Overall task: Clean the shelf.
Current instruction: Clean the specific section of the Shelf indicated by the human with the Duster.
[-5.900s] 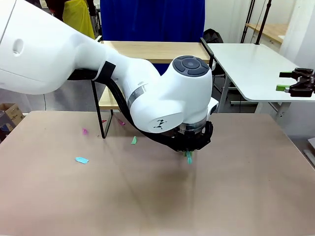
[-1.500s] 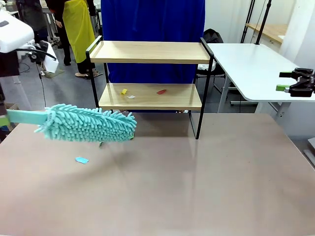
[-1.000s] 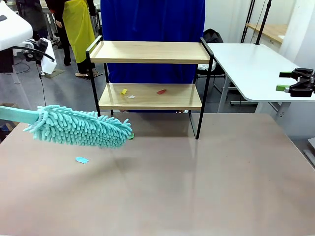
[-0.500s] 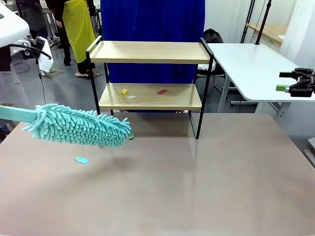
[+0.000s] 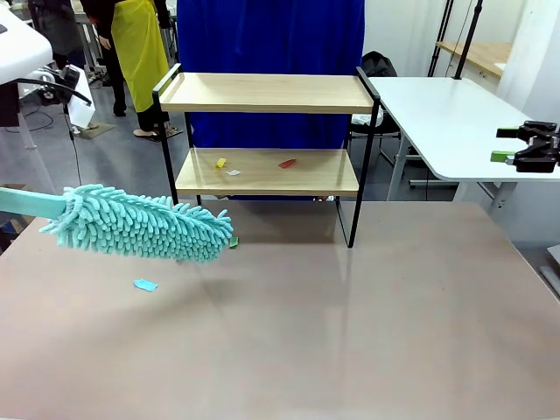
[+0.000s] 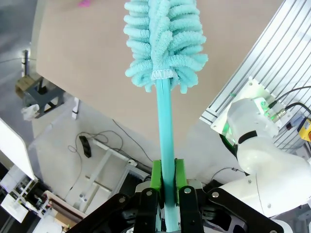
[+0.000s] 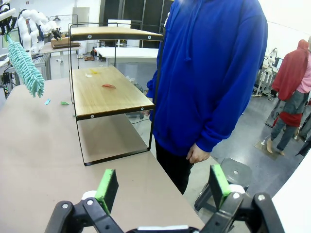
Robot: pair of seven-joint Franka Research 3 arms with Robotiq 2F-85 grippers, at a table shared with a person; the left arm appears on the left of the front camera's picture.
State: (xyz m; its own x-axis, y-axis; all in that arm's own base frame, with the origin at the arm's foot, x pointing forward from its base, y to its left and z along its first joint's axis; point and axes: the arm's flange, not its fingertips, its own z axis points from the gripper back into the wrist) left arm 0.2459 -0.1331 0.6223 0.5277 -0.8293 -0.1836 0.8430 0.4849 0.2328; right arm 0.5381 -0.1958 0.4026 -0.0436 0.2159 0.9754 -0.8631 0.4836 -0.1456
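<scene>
While your left gripper [image 6: 165, 193] is clamping the duster [image 5: 140, 226] by its handle and holding it nearly level over the left side of the table [image 5: 367, 332], near the shelf [image 5: 267, 93] standing at the far edge, your right gripper [image 7: 163, 185] is gaping wide, empty.

The duster [image 5: 140, 232] is fluffy turquoise. The shelf [image 5: 262, 92] has pale wooden boards in a black frame, carrying a yellow scrap [image 5: 220, 163] and a red scrap [image 5: 287, 163]. The table [image 5: 367, 332] is tan. The person's hoodie [image 7: 214, 73] is blue.
</scene>
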